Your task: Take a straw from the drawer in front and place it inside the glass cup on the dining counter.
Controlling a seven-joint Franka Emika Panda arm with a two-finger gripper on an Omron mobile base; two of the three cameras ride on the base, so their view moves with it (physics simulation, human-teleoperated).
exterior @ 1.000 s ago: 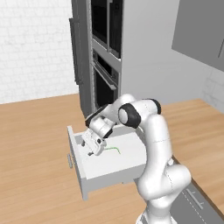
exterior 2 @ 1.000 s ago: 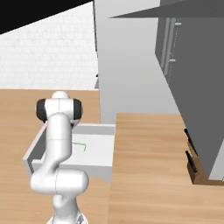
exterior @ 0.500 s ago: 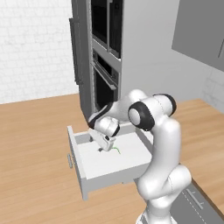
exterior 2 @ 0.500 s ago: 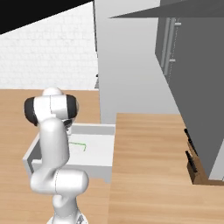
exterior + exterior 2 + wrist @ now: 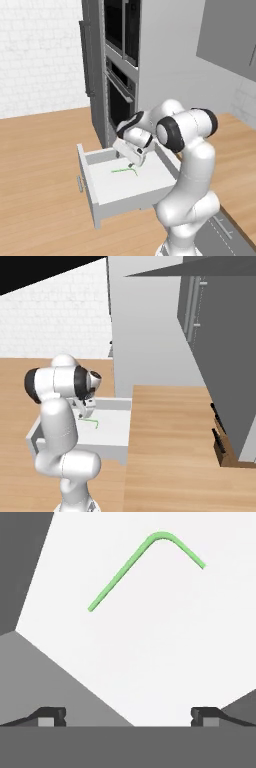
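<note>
A rendered kitchen with a white robot arm bending over an open drawer (image 5: 107, 200). In the left base view, the drawer sits in the lower middle of the frame, pulled out toward the left from the low cabinet under the wooden countertop. It is a shallow, light grey box with a flat front panel and a small metal bar handle (image 5: 79, 183) on the panel's left side.

The straw (image 5: 125, 171) lies flat on the drawer floor near the middle of the frame. It is thin and light green, with a bend near one end. The gripper (image 5: 133, 163) hangs just above the straw, at its right end, pointing down into the drawer. Its two fingers stand spread wide apart with nothing between them.

In the right base view, the arm rises at the left of the frame, and the drawer shows in the middle left, with the straw (image 5: 90, 421) as a small green line on its pale floor, just right of the arm.

In the hand view, the straw (image 5: 142, 564) lies in the upper half of the frame, shaped like a shallow hook, on the white drawer floor. The two dark fingertips (image 5: 51, 714) sit at the bottom left and bottom right, far apart, well clear of the straw.

A built-in black oven (image 5: 121, 97) fills the tall cabinet behind the drawer, at centre in the left base view. A light-brown wooden countertop (image 5: 170, 446) takes up the lower right of the right base view.
</note>
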